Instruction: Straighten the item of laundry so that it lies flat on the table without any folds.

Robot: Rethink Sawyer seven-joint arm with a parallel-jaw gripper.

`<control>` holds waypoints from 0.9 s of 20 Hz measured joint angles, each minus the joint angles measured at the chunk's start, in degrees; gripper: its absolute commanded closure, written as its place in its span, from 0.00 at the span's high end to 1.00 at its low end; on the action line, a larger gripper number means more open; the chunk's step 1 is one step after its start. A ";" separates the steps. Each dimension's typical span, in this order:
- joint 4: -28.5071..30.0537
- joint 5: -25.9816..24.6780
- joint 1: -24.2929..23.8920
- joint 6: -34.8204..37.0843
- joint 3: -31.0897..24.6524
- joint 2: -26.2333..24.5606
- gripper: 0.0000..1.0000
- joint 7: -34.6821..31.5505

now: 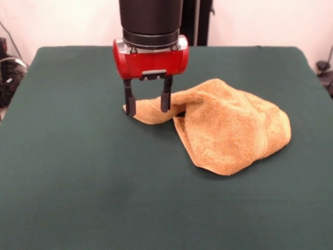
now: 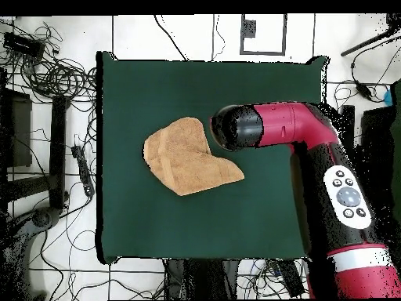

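In the front view, the table (image 1: 78,172) fills the picture from the left, its dark green cloth bare over the whole left half. Above the middle, toward 12 o'clock, the red and black arm (image 1: 151,54) comes straight down. Its claw (image 1: 148,102) hangs just left of centre with its two black fingers (image 1: 129,100) set apart, so it stands open. The fingertips hover well above the table, in front of the towel's pointed end: one finger in line with the very tip of the corner, the other in front of the cloth a little to the right, with the narrow end of the towel below and behind them. The fingers do not press on the cloth.

The towel (image 1: 229,130), mustard orange terry, lies from behind the claw out toward 3 o'clock. It is crumpled and folded over itself: a thin tongue leads from the corner behind the claw, then widens into a rounded heap right of centre, with a woven band showing near its right edge.

In the overhead view, the towel (image 2: 188,157) lies near the middle of the table (image 2: 141,219), a bunched wedge. The arm (image 2: 274,127) reaches in from 4 o'clock, its black end just beside the towel's right upper edge, hiding the claw beneath it.
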State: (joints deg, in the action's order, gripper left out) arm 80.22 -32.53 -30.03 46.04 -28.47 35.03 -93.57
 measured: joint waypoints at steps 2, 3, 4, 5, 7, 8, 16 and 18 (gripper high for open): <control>0.01 0.00 0.08 0.00 -0.01 0.00 1.00 0.00; 0.00 -0.08 0.26 0.00 0.00 0.00 1.00 0.00; 0.00 -0.14 0.32 0.00 0.00 0.00 1.00 0.00; 0.01 -0.19 0.39 0.00 -0.01 0.00 1.00 0.00; 0.01 -0.46 0.75 0.00 -0.01 0.00 1.00 0.00; 0.00 -0.52 0.80 0.00 -0.01 0.00 1.00 0.00; 0.01 -2.91 1.59 -0.15 -0.01 -0.12 1.00 0.00; 0.00 -3.46 1.68 -0.77 -0.01 -0.15 1.00 0.00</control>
State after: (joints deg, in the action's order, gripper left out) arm 80.22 -35.99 -28.35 45.27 -28.48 34.88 -93.57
